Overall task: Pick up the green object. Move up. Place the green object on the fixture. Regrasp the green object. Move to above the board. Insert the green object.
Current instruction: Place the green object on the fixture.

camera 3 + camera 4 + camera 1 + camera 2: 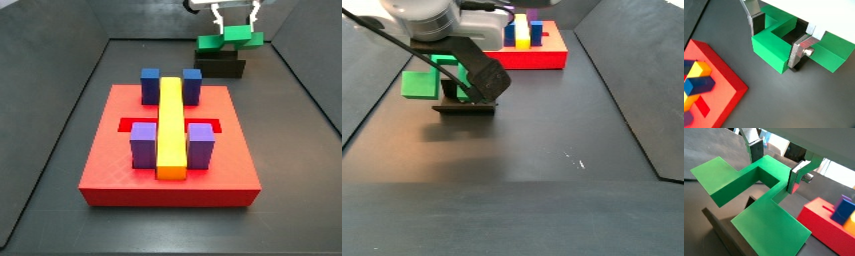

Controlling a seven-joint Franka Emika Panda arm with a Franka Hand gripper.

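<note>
Gripper [235, 22] at far right in a side view, fingers either side of bright green blocky plastic piece [230, 40], which is held above dark bracket fixture [221, 66]; large red slotted board [168, 185] nearer, left.

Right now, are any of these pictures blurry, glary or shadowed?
In a side view, the arm is blurred up close and hides the gripper, with a soft shadow on the floor. In a wrist view, bright glare sits behind the green object. In a side view, the board is sharp.
</note>
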